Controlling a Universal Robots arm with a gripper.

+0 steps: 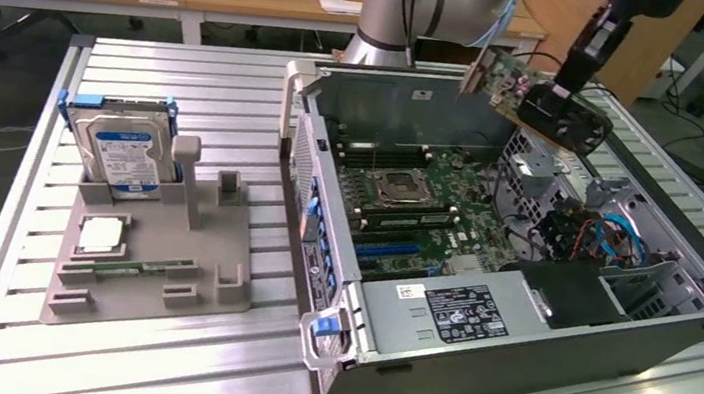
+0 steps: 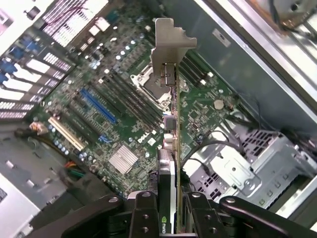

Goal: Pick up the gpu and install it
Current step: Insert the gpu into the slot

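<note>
The gpu (image 1: pixel 517 84), a thin dark card with a pale metal bracket (image 2: pixel 170 43) at one end, hangs tilted in the air over the back right corner of the open computer case (image 1: pixel 537 331). My gripper (image 1: pixel 563 104) is shut on it. In the wrist view the gpu (image 2: pixel 171 130) shows edge-on between my black fingers (image 2: pixel 143 214), above the green motherboard (image 2: pixel 124 114). A long blue slot (image 2: pixel 98 105) and a pale one (image 2: pixel 65 134) lie on the board, off to one side of the card. The card touches nothing in the case.
On the exterior view's left, a grey fixture (image 1: pixel 200 284) holds a blue-labelled hard drive (image 1: pixel 126 154), a processor chip (image 1: pixel 99 233) and a small green memory stick (image 1: pixel 129 265). Inside the case are a power supply (image 1: pixel 459 311), cables (image 1: pixel 589 236) and a metal drive cage (image 2: pixel 247 168).
</note>
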